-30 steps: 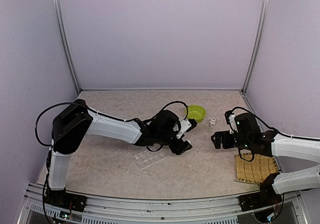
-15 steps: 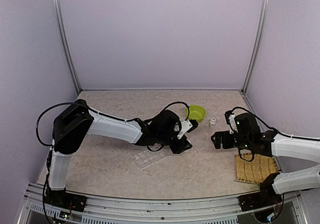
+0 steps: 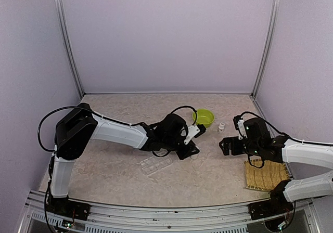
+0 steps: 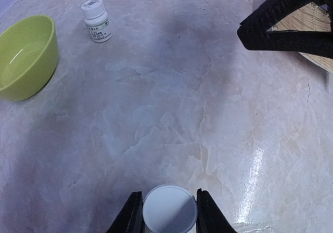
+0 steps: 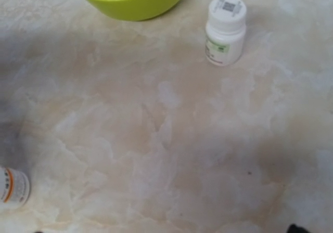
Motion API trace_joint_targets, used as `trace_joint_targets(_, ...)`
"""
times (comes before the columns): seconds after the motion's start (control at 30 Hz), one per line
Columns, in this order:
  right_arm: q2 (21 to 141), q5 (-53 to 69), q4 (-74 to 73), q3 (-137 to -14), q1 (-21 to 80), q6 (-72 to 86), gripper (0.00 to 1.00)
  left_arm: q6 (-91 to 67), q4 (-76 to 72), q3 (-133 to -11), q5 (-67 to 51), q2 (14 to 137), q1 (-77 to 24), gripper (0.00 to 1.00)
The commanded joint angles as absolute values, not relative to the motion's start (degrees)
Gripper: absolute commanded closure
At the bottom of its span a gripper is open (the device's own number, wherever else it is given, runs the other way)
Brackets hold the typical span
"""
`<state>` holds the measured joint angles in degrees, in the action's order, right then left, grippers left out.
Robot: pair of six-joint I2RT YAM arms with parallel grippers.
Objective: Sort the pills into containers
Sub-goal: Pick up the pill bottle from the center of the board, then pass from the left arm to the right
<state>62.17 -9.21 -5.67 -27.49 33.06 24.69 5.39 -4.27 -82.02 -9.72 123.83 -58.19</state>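
**Left jaws pinch a white bottle; right jaws spread wide**

The marbled beige worktop (image 3: 104,178) carries everything. The left arm (image 3: 117,133) reaches across it toward the centre. The right arm (image 3: 302,152) lies low over a woven mat (image 3: 266,176) at the right-hand side. A lime-green bowl (image 3: 204,117) sits toward the back, between the ends of the two arms.

The clear pill box (image 3: 156,164) lies flat on the worktop just on the near side of the left arm's wrist. Whether its lids are up cannot be told. The pills are too small to make out in any view.

The left jaws have narrowed onto a small white bottle (image 4: 170,212), seen from above at the lower edge of the left wrist view. One of the black fingers (image 4: 132,217) lies against each side of its round cap. The right jaws are spread wide with nothing between them, pointing toward the left arm's end.

A second white bottle (image 3: 221,126) stands upright just right of the bowl, apart from both arms.
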Motion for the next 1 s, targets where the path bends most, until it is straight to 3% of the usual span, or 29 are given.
trace_joint_targets(0.0,62.4,-7.2,-4.7,-27.7,32.4,23.3,0.0,4.8,-4.8,-83.1,-12.3,123.9,-57.5,0.77)
trace_joint_targets(0.23,60.9,2.6,-1.6,-27.0,32.4,20.1,0.0,5.3,-6.0,-80.6,-17.4,120.0,-57.4,0.81)
trace_joint_targets(0.97,47.4,38.5,21.6,-19.0,32.5,21.4,0.0,2.7,-22.0,-67.4,-36.0,103.2,-57.9,0.8)
